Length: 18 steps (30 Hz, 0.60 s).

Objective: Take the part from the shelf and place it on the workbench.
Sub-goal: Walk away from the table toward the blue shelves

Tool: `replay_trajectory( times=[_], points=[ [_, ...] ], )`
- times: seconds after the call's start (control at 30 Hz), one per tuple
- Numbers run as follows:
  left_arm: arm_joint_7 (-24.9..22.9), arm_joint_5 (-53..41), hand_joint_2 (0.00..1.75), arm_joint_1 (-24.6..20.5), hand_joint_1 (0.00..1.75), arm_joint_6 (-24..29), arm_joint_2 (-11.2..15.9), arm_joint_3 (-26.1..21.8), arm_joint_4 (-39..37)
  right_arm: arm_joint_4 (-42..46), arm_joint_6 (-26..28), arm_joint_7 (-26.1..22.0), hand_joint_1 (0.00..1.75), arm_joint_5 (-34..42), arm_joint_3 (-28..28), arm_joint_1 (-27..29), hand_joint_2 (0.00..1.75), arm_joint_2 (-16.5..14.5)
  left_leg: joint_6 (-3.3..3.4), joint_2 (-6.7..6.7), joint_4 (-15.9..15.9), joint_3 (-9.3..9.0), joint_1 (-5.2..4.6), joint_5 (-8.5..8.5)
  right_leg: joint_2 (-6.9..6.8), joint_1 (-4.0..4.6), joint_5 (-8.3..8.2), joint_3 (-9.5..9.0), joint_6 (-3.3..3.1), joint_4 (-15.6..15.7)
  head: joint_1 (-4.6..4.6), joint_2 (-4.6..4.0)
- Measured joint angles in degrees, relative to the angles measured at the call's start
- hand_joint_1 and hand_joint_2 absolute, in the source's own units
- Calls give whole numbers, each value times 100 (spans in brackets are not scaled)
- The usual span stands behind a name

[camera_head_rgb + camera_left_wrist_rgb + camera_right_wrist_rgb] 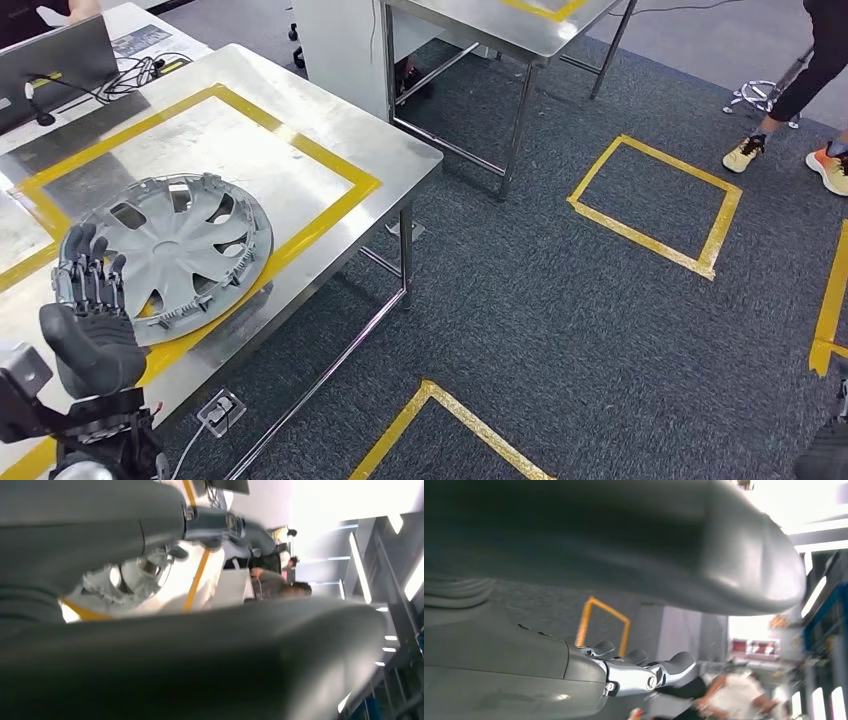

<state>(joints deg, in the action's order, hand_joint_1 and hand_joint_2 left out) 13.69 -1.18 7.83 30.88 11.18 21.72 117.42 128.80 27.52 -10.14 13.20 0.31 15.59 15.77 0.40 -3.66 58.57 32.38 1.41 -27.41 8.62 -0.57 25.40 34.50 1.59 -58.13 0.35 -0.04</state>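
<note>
Here the hubcap (172, 252) lies flat, face down, on the workbench (330, 135), left hand (90, 318) released beside it

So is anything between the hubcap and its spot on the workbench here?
Nothing visible. The hubcap already lies on the workbench, overlapping the yellow tape at the near edge. The left hand is at its rim; whether it touches is unclear.

Left arm rises from the lower left corner, its left hand (88, 300) upright with dark fingers (92, 270) spread and thumb apart, gripping nothing. In the right wrist view, the right hand (634, 672) shows fingers extended and apart, holding nothing.
</note>
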Motion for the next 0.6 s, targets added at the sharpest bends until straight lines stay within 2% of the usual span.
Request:
replay_trajectory(
  times=[0.03, 0.07, 0.13, 0.17, 0.2, 0.23, 0.27, 0.3, 0.37, 0.4, 0.43, 0.5, 0.53, 0.57, 0.6],
  points=[
    [3, 3, 0, -5, 0, -15, -1, 5, 15, -1, -32, 7, 0, 117, -105, 53, 0, -8, 24, 73, -19, -19, 5, 7, -76, 5, 19, 41, 32, -42, 8, 0],
    [5, 4, 0, -5, 0, -25, -2, 9, 29, -5, -71, 8, 0, 208, -208, 90, 0, -16, 53, 153, -40, -38, 12, 10, -233, 16, 89, 119, 63, -172, 40, 0],
    [1, 0, 0, 7, 0, -27, -3, 20, 50, -20, -136, -1, 0, 299, -393, 128, 0, -39, 97, 321, -59, -61, 1, -2, -643, 23, 384, 424, 117, -768, 125, 0],
    [-3, -2, 0, 15, 0, -24, -3, 23, 55, -31, -154, -5, 0, 317, -464, 143, 0, -52, 113, 412, -59, -60, -12, -14, -753, 8, 549, 625, 138, -1153, 159, 0],
    [-7, -3, 0, 22, 0, -20, -2, 27, 55, -44, -164, -10, 0, 328, -520, 165, 0, -70, 118, 500, -59, -61, -22, -25, -801, -8, 653, 785, 152, -1457, 177, 0],
    [-10, -11, 0, 26, 0, -14, -2, 30, 55, -57, -169, -19, 0, 340, -571, 186, 0, -92, 120, 589, -58, -64, -29, -37, -819, -19, 661, 855, 157, -1587, 193, 0],
    [-12, -26, 0, 26, 0, -8, -2, 34, 55, -69, -170, -33, 0, 358, -623, 202, 0, -115, 119, 674, -58, -71, -34, -49, -832, -23, 572, 810, 153, -1500, 210, 0],
    [-15, -46, 0, 25, 0, -3, -2, 37, 56, -78, -171, -58, 0, 384, -677, 211, 0, -138, 114, 754, -58, -84, -39, -62, -868, -20, 409, 647, 139, -1197, 230, 0],
    [-27, -87, 0, 20, 0, 7, -3, 44, 66, -88, -172, -120, 0, 446, -793, 217, 0, -180, 86, 899, -64, -128, -58, -89, -1093, 15, 126, 210, 73, -392, 253, 0],
    [-31, -103, 0, 18, 0, 11, -1, 45, 73, -91, -173, -150, 0, 468, -845, 218, 0, -199, 60, 959, -73, -156, -64, -107, -1194, 40, 59, 64, 36, -119, 255, 0],
    [-36, -111, 0, 16, 0, 14, 1, 46, 79, -93, -173, -172, 0, 478, -892, 220, 0, -218, 29, 1016, -87, -186, -64, -122, -1252, 67, 52, -1, -6, 14, 251, 0],
    [-40, -111, 0, 11, 0, 9, 4, 50, 84, -94, -167, -195, 0, 452, -976, 230, 0, -257, -41, 1133, -136, -258, -48, -149, -1152, 97, 58, -11, -80, 58, 257, 0],
    [-43, -89, 0, 3, 0, 3, 8, 51, 84, -91, -154, -197, 0, 416, -1012, 238, 0, -282, -73, 1103, -142, -285, -40, -168, -1081, 89, 38, -67, -116, 107, 255, 0],
    [-40, -62, 0, -6, 0, -4, 14, 50, 86, -88, -134, -195, 0, 372, -1040, 231, 0, -310, -98, 990, -89, -284, -33, -224, -1016, 75, 11, -131, -147, 160, 245, 0],
    [-38, -26, 0, -15, 0, -13, 24, 46, 87, -89, -108, -193, 0, 328, -1054, 209, 0, -342, -114, 818, 79, -221, -28, -330, -947, 57, -27, -194, -180, 210, 222, 0]
  ],
)
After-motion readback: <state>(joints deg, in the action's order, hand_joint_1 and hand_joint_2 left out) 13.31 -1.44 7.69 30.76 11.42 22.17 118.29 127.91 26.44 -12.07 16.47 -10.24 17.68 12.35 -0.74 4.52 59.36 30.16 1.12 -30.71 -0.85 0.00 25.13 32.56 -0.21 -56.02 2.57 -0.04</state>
